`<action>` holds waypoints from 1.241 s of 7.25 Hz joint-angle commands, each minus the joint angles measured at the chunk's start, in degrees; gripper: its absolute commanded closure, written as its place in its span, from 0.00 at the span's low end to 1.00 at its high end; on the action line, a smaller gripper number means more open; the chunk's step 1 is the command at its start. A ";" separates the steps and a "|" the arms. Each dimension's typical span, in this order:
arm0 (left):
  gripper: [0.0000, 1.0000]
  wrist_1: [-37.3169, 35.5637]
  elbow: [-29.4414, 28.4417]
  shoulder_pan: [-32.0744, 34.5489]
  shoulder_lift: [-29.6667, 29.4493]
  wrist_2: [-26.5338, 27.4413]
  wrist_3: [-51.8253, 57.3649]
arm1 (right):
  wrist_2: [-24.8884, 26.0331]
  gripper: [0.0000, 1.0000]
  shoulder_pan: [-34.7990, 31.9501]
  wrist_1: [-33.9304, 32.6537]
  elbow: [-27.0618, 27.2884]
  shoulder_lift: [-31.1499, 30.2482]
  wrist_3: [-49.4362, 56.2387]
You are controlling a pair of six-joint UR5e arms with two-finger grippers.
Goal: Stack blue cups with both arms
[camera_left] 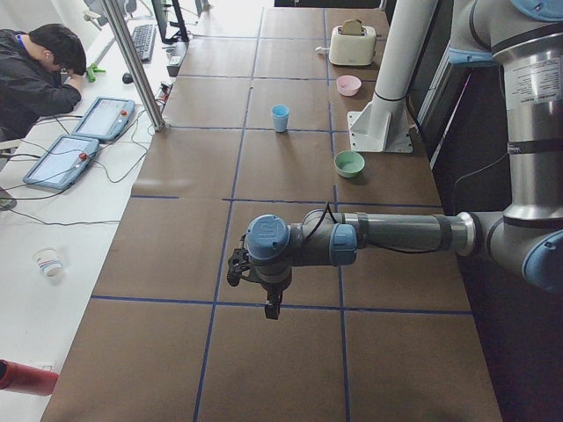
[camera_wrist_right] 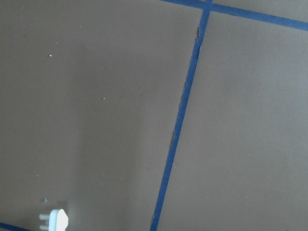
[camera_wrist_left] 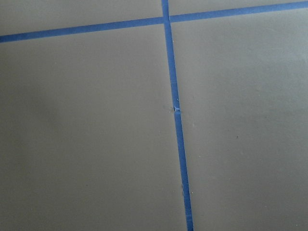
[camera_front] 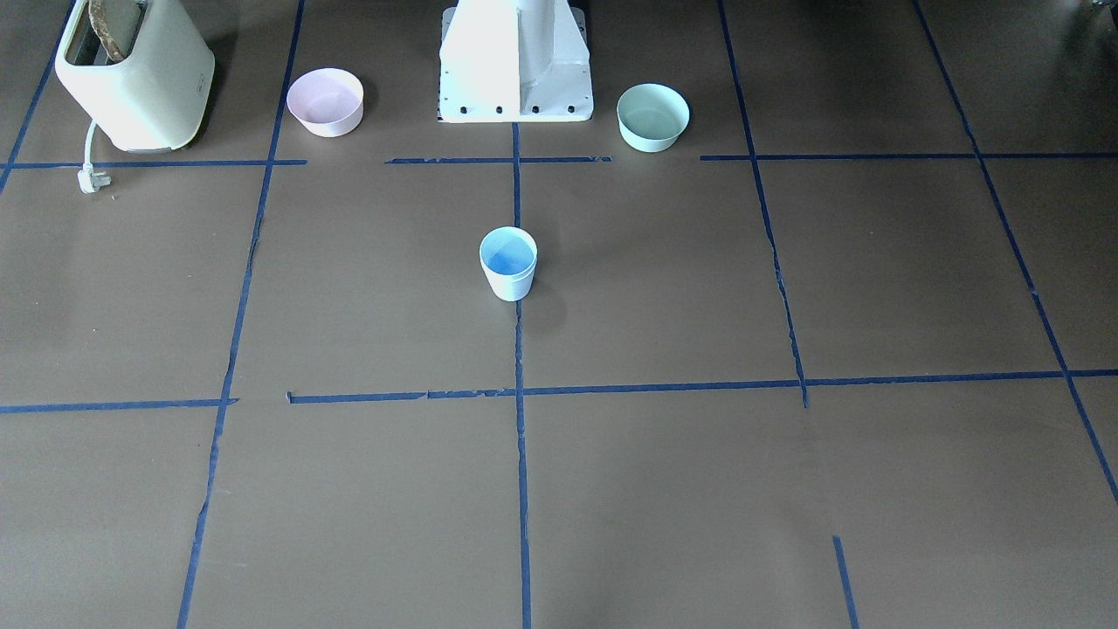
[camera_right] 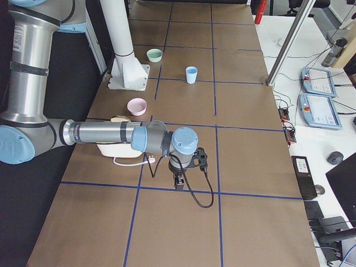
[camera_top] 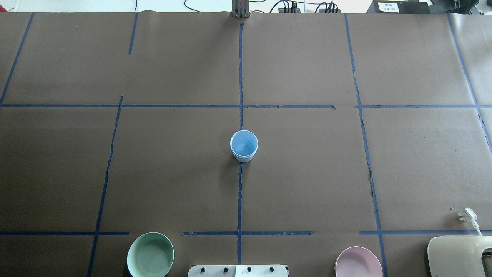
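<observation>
One pale blue cup (camera_front: 507, 262) stands upright at the middle of the table, on the centre tape line; it also shows in the overhead view (camera_top: 243, 146). Only one cup outline shows, and I cannot tell whether a second sits inside it. My left gripper (camera_left: 271, 308) shows only in the exterior left view, far from the cup, hanging over the table's left end. My right gripper (camera_right: 179, 182) shows only in the exterior right view, over the table's right end. I cannot tell whether either is open or shut. Both wrist views show only brown paper and blue tape, save for the white plug in the right one.
A pink bowl (camera_front: 325, 101) and a mint-green bowl (camera_front: 652, 116) flank the white pedestal (camera_front: 515, 61). A cream toaster (camera_front: 135, 74) with its white plug (camera_front: 89, 179) stands on the robot's right. A seated person (camera_left: 40, 75) is across the table.
</observation>
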State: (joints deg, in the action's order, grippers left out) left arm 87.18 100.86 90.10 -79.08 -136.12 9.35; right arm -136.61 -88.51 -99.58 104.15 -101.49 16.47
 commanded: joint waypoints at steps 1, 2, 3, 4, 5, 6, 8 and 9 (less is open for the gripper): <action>0.00 0.00 -0.14 -0.10 -0.19 6.09 -0.12 | 0.03 0.00 0.00 0.00 -0.18 -0.11 -0.21; 0.00 -0.26 -1.44 -0.28 -0.20 6.74 -0.12 | 0.03 0.00 0.00 0.09 -0.70 -0.37 -0.21; 0.00 -0.61 -1.54 -0.19 0.06 6.13 0.06 | 0.21 0.00 0.00 0.09 -0.10 -0.46 -0.12; 0.00 -0.26 -1.46 -0.28 1.37 6.13 0.14 | 0.21 0.00 0.00 0.09 -0.53 -0.11 -0.21; 0.00 -0.17 -1.72 -0.28 1.39 6.13 0.15 | 0.03 0.00 0.00 0.09 -0.44 -0.19 -0.21; 0.00 -0.17 -1.63 -0.28 1.39 6.13 0.23 | 0.03 0.00 0.09 0.09 -0.53 -0.11 -0.21; 0.00 -0.17 -1.28 -0.28 1.39 6.04 0.23 | -0.06 0.00 0.00 0.09 -0.44 -0.20 -0.21; 0.00 -0.35 -1.11 -0.28 1.39 6.04 0.23 | -0.06 0.00 0.09 0.09 -0.36 -0.20 -0.21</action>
State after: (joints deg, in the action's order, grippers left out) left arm 86.99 99.54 89.83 -77.70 -130.07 9.57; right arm -136.64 -88.46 -99.49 103.70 -101.68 16.26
